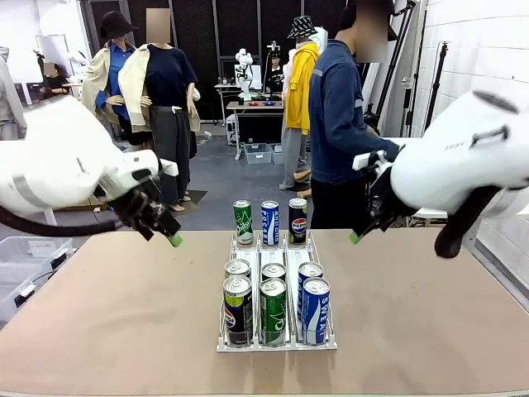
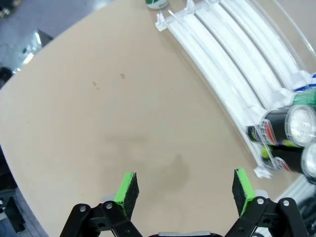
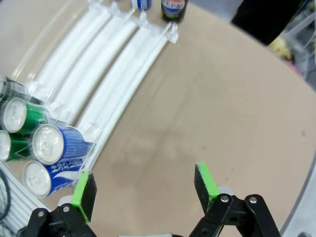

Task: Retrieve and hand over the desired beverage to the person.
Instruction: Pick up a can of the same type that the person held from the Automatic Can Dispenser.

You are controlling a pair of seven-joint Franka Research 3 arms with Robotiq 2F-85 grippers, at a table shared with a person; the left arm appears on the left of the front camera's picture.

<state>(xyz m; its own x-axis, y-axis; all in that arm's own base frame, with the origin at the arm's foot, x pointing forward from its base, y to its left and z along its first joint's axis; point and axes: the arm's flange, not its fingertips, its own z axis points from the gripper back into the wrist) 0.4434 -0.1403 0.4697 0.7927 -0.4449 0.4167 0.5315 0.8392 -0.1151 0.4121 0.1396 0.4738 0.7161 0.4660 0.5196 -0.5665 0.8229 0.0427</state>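
Note:
A clear three-lane rack [image 1: 277, 343] in the middle of the table holds several cans: black [image 1: 238, 309], green [image 1: 273, 310] and blue [image 1: 315, 309] at its near end. Behind the rack stand a green can [image 1: 242, 222], a blue-and-white can [image 1: 269, 222] and a dark Pepsi can [image 1: 297, 220]. The person [image 1: 339, 116] in a denim jacket stands at the far side, turned sideways. My left gripper [image 1: 169, 234] hovers open above the table's far left, and my right gripper [image 1: 357, 234] hovers open above the far right. Both wrist views show spread green pads [image 2: 127, 189] [image 3: 83, 190] with nothing between them.
The tan tabletop [image 1: 124, 314] has free room on both sides of the rack. In the left wrist view the rack's white lanes [image 2: 237, 64] curve off to the right; in the right wrist view the lanes [image 3: 98, 64] lie to the left with blue cans [image 3: 57, 145].

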